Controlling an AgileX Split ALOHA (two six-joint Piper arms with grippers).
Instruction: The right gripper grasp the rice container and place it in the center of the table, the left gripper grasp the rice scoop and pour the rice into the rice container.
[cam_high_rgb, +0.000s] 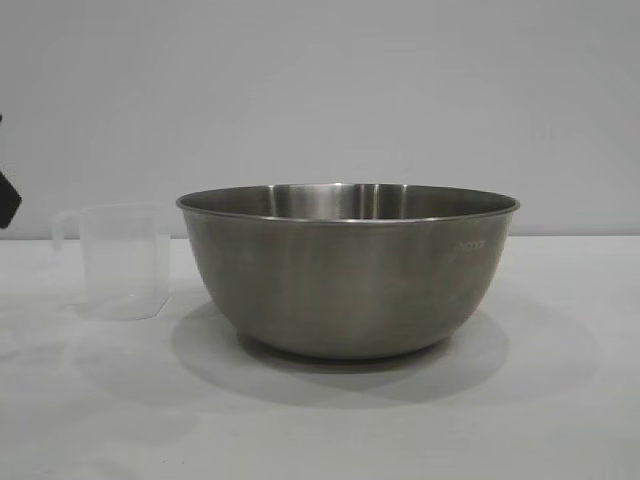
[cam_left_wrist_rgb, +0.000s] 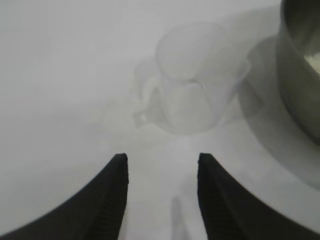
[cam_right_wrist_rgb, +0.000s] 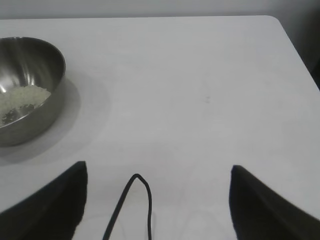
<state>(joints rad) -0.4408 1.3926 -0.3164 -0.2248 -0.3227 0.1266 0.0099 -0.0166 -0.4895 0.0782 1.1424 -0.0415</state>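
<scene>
Counter: plain white, carries all items; wall behind.

Rice container: large steel bowl, upright, approx. mid-counter in the exterior view. Judged already placed, so right arm's share of the job looks done.

Right claw: fingers spread wide, nothing between them, hovering over bare counter well apart from the bowl. Judged parked clear so it doesn't obstruct. A thin dark cable loops between its fingers.

Left claw: fingers parted, released, grasping nothing. It hangs above the counter, pointing down at the scoop but not touching it. In the exterior view only a dark sliver of the arm shows at the left edge.

Rice scoop: clear plastic cup w/ loop handle, standing upright on the counter just beside the bowl on the left arm's side, handle turned away from the bowl. Appears empty. Set down within the left arm's reach.

Rice: white grains lying inside the bowl, a small heap on its floor. Judged: pour complete, task at or near its end.
</scene>
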